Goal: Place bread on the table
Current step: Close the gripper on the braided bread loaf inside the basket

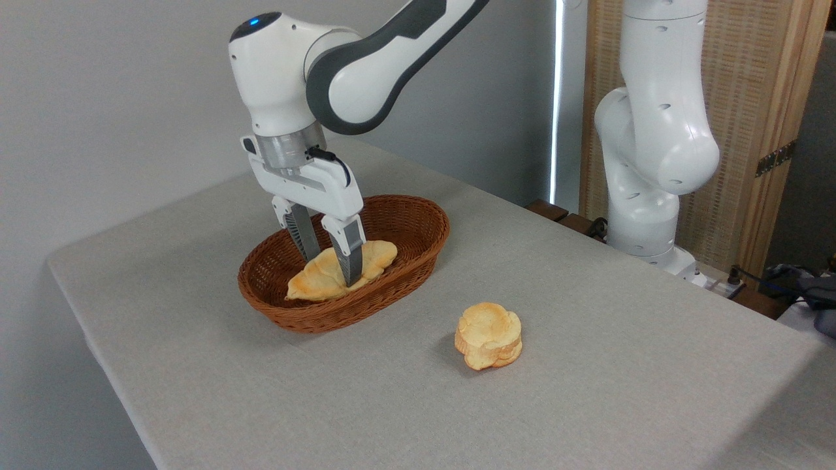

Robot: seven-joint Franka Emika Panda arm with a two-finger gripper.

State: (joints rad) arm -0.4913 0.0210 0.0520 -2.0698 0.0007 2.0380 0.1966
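Grey cloth is seen covering the table (pixel 261 398), whose bare surface stretches away to the left of the claw and below it in the picture. Wicker of a brown oval basket (pixel 418 225) surrounds the place where the claw is lowered; the basket is set on the cloth, and its near rim lies just in front of the fingertips. Inside it, the bread (pixel 375 256) is found: a long braided loaf, golden-orange with paler creases, its pointed ends directed toward the basket's left and right. The loaf is straddled across its middle by the claw (pixel 332 269), one finger (pixel 304 236) being placed behind it and the other finger (pixel 350 256) in front of it. The two fingers are held wide apart with the loaf between them and are not pressed against its sides, so the claw is taken to be open around the bread. The loaf is resting on the basket floor. To the right of the claw and nearer the camera, well apart from the basket, a small round flower-shaped bun (pixel 488 335) is laid on the cloth. Farther right, beyond the table's edge, the white base column of the arm (pixel 653 143) is seen.
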